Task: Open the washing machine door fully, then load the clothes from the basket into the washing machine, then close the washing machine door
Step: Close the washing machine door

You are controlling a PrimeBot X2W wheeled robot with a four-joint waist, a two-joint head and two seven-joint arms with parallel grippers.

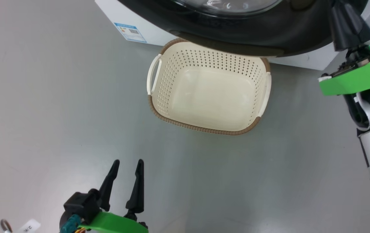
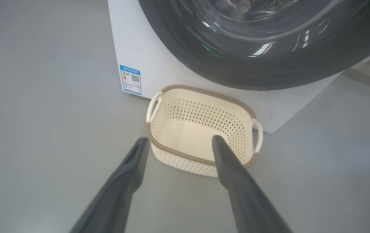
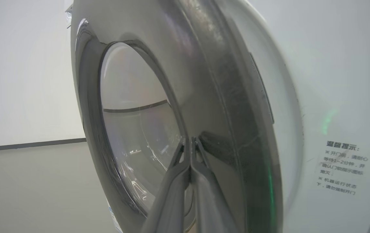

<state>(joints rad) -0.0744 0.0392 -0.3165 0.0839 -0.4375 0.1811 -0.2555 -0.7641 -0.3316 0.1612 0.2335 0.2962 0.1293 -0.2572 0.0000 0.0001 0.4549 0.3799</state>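
Observation:
The cream basket [image 1: 204, 130] [image 2: 178, 154] stands on the floor just before the white washing machine [image 1: 133, 22] [image 2: 146, 48] [image 3: 334, 81], and nothing lies in it. The clothes are out of view. The glossy black washing machine door [image 1: 237, 29] [image 2: 269, 64] [image 3: 204, 97] lies close against the machine's front; I cannot tell if it is latched. My right gripper [image 3: 190, 139] [image 1: 337, 6] is shut, its tips touching the door's black ring beside the glass. My left gripper [image 1: 128, 161] [image 2: 180, 139] hangs open over the floor, short of the basket.
Grey floor [image 1: 58, 113] spreads wide to the left of and in front of the basket. A blue label [image 1: 130, 32] [image 2: 130, 79] sits on the machine's lower left. A round white cap [image 2: 262, 113] shows behind the basket. A printed notice [image 3: 342, 168] is on the machine.

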